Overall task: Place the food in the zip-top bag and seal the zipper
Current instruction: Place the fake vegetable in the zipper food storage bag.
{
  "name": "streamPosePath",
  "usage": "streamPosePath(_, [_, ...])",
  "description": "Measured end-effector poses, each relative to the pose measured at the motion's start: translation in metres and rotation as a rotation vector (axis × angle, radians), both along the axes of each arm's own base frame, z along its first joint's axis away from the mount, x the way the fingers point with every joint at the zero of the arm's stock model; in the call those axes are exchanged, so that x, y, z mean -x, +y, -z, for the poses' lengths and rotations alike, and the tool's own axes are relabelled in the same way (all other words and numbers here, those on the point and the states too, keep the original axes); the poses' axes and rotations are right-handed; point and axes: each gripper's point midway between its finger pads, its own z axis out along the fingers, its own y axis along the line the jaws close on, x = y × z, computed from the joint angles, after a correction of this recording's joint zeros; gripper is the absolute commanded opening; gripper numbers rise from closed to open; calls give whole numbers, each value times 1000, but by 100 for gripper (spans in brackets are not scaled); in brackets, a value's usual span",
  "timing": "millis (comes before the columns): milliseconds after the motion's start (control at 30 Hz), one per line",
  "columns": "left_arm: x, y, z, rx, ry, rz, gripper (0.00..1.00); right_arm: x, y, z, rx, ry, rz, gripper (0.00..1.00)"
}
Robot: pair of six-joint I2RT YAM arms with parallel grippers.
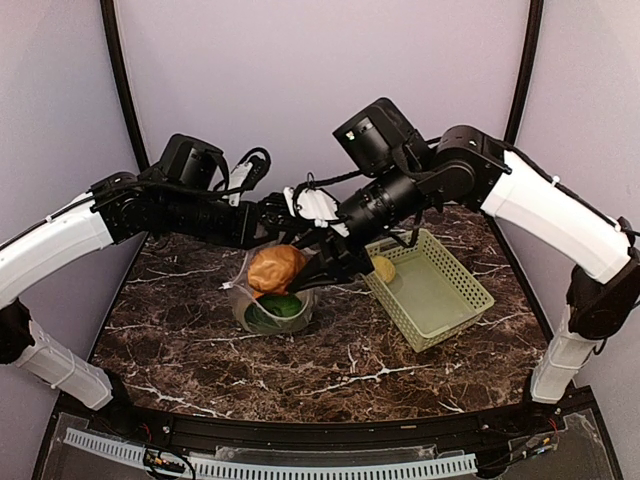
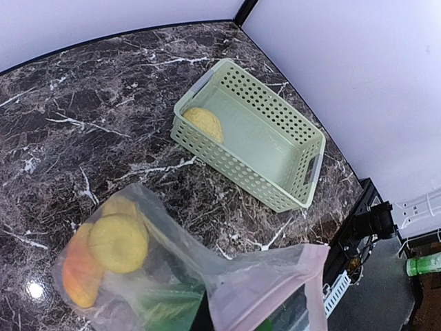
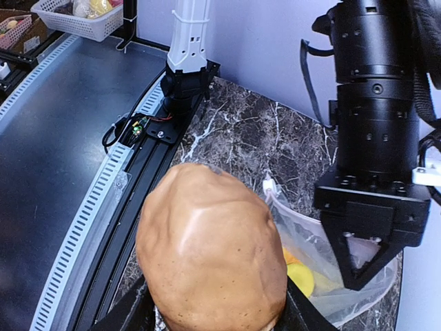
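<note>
Both arms reach in from opposite sides and meet above the zip-top bag (image 1: pixel 244 298). The left gripper (image 3: pixel 363 256) slants down, jaws pinched on the bag's rim. The right gripper (image 1: pixel 300 268) slants down over the bag's mouth, jaws clamped around the brown potato (image 1: pixel 276 268).

Dark marble table (image 1: pixel 380 370) bears basket (image 1: pixel 435 290) and zip-top bag (image 1: pixel 272 312)

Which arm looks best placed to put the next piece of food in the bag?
Right: the right gripper holds the brown potato above the zip-top bag, whose edge the left gripper pinches.
</note>
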Motion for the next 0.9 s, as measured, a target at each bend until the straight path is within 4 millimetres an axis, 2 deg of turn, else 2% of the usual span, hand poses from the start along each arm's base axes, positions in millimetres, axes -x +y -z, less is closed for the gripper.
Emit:
streamPosePath(167, [5, 2, 6, -40, 7, 5, 1, -8, 4, -5, -17, -32, 25, 41])
streamPosePath(600, [5, 3, 7, -49, -4, 11, 1, -34, 21, 18, 2, -117, 90, 45])
streamPosePath(900, [2, 7, 7, -59, -22, -6, 1, -63, 32, 49, 44, -226, 159, 49])
